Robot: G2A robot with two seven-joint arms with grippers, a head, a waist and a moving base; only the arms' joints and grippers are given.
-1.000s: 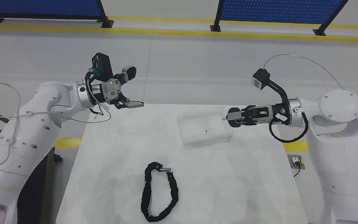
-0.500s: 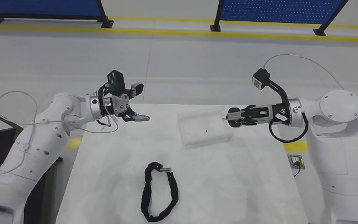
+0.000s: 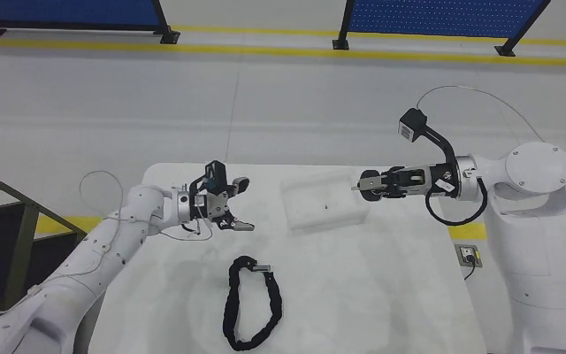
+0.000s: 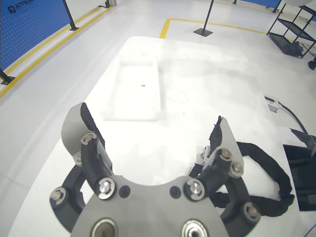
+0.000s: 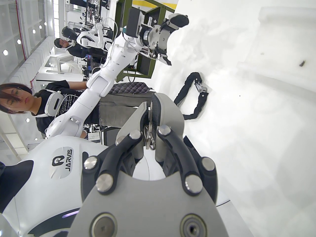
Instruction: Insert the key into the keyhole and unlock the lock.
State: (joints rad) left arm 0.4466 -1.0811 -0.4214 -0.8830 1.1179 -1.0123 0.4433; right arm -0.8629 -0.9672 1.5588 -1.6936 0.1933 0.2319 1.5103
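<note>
A black fabric-covered chain lock [image 3: 252,303] lies in a loop on the white table [image 3: 371,292], its metal lock head [image 3: 260,264] at the far end of the loop. My left gripper [image 3: 240,206] hovers open just beyond that end, with nothing between its fingers; the chain [image 4: 271,173] lies beside one finger. My right gripper [image 3: 364,186] is shut on the small metal key [image 5: 148,134], held above the table's far right part near the tray. In the right wrist view the chain lock [image 5: 195,94] lies farther off, below the left gripper [image 5: 175,40].
A shallow white tray [image 3: 323,202] sits at the table's far middle, between the two grippers; it holds only a tiny dark speck [image 4: 143,85]. An olive-green-framed stand [image 3: 18,221] is beside the table's left edge.
My left arm has swung from beyond the far left corner in over the table and down toward the lock end of the chain, gripper staying open. The right arm and key have not moved.
</note>
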